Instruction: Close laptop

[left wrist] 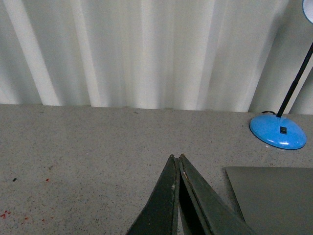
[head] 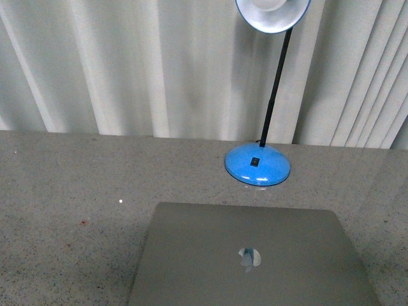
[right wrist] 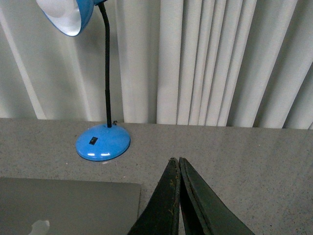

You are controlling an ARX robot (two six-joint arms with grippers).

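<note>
The laptop [head: 252,258] lies flat with its lid down on the speckled grey table [head: 70,191], plain grey lid and shiny apple-shaped logo facing up. It also shows in the left wrist view [left wrist: 276,196] and the right wrist view [right wrist: 63,205]. My left gripper [left wrist: 176,157] is shut and empty, above the table to the left of the laptop. My right gripper [right wrist: 175,160] is shut and empty, above the table to the right of the laptop. Neither gripper shows in the front view. The screen and keys are hidden.
A blue desk lamp stands just behind the laptop, with a round blue base [head: 257,164], a black stem and a blue shade [head: 273,13] high up. White curtains [head: 127,64] hang along the table's far edge.
</note>
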